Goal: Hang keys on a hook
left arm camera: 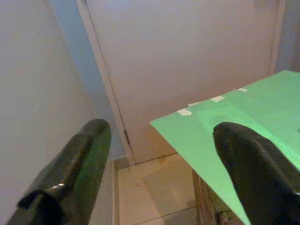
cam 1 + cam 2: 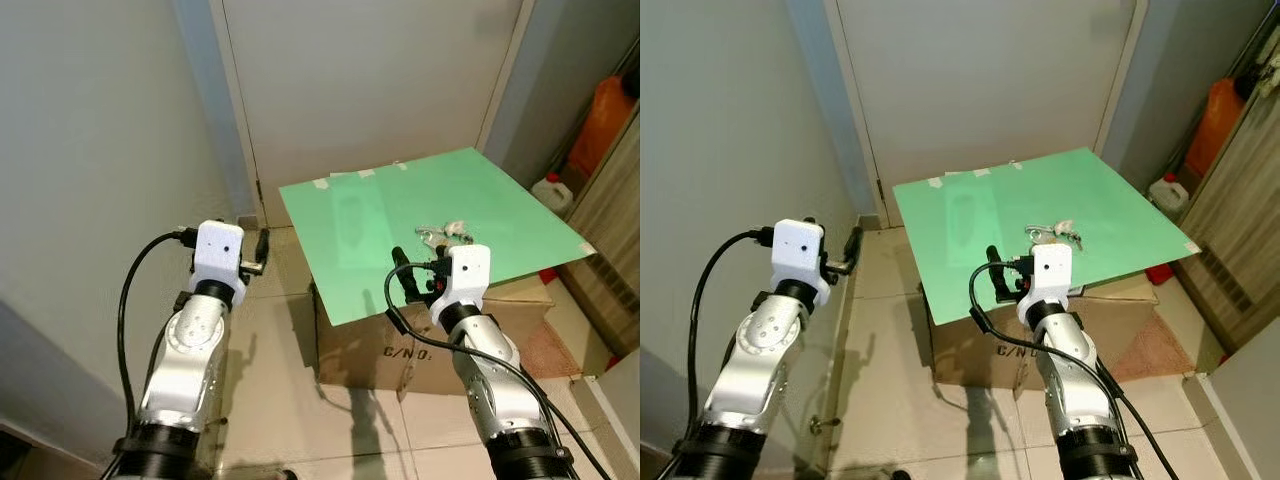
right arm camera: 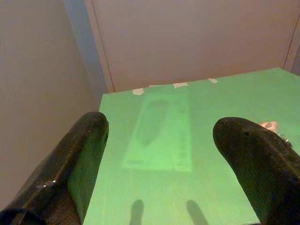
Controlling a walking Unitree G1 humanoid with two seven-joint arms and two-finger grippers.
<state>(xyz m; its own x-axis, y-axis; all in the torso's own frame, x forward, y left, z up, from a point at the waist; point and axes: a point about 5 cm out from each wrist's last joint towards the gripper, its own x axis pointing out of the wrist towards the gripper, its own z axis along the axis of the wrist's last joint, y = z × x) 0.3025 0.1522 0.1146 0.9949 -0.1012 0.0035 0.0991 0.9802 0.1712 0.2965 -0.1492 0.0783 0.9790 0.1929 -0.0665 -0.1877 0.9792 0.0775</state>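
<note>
A small bunch of keys (image 2: 445, 232) with a pale tag lies on a green board (image 2: 380, 215), towards its right side. My right gripper (image 2: 418, 272) hovers over the board's near edge, just short of the keys, its fingers open and holding nothing. The right wrist view looks along the open gripper (image 3: 159, 159) across the board, with the keys (image 3: 274, 126) close to one fingertip. My left gripper (image 2: 262, 250) is raised left of the board near the wall, open and holding nothing. Between the fingers of the left gripper (image 1: 159, 154), the left wrist view takes in the board's taped corner (image 1: 185, 112).
The board rests on a cardboard box (image 2: 370, 350) on a tiled floor. A closed door (image 2: 370, 80) stands behind it and a grey wall (image 2: 90, 180) runs along the left. An orange container (image 2: 605, 120), a white jug (image 2: 553, 190) and wooden furniture (image 2: 615, 230) crowd the right.
</note>
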